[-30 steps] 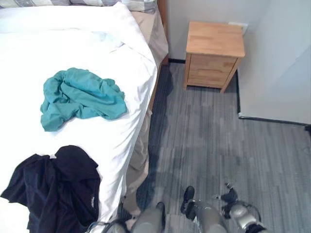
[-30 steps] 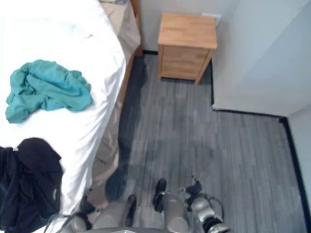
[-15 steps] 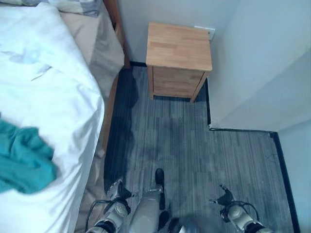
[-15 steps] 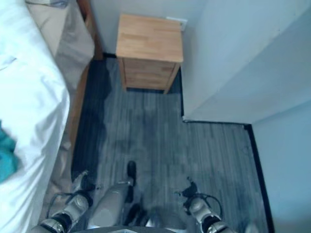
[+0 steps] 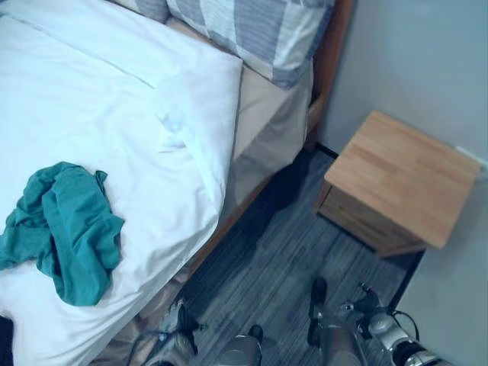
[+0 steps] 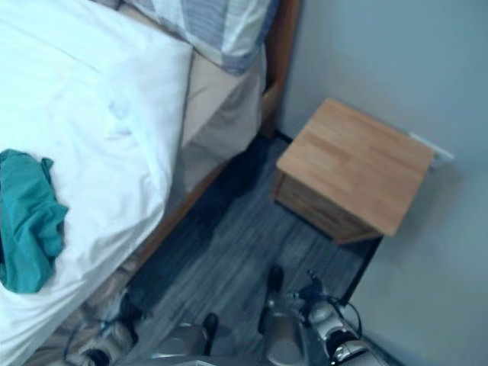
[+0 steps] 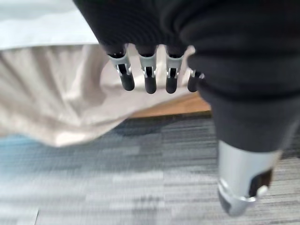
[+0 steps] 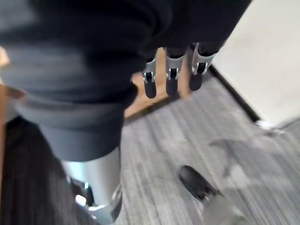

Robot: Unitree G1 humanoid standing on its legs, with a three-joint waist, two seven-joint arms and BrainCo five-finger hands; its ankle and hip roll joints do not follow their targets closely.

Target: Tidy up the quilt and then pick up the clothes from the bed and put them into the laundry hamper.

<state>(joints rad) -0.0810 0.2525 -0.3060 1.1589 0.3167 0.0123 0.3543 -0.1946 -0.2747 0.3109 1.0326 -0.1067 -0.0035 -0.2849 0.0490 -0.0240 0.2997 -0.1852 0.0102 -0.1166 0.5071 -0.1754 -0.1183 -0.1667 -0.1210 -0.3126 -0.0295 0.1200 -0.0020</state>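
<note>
A crumpled teal garment [image 5: 65, 229] lies on the white quilt [image 5: 91, 99], which is spread over the bed and hangs over its near side. A dark sliver of cloth [image 5: 4, 339] shows at the bed's lower corner. My left hand [image 5: 177, 335] hangs low by the bed's side, above the floor. Its fingers [image 7: 150, 70] are straight and hold nothing, with the beige bed skirt [image 7: 56, 103] past them. My right hand [image 5: 377, 320] hangs low over the carpet near the nightstand, fingers [image 8: 171, 77] straight and empty.
A striped pillow [image 5: 252, 30] lies at the head of the bed against the wooden headboard [image 5: 332, 46]. A wooden nightstand [image 5: 404, 179] stands against the wall beside the bed. Grey carpet [image 5: 267, 267] runs between the bed and the nightstand.
The whole picture has shifted, so the camera has swung: the pillow and bed head have come into view. Both hands stay low at my sides and empty.
</note>
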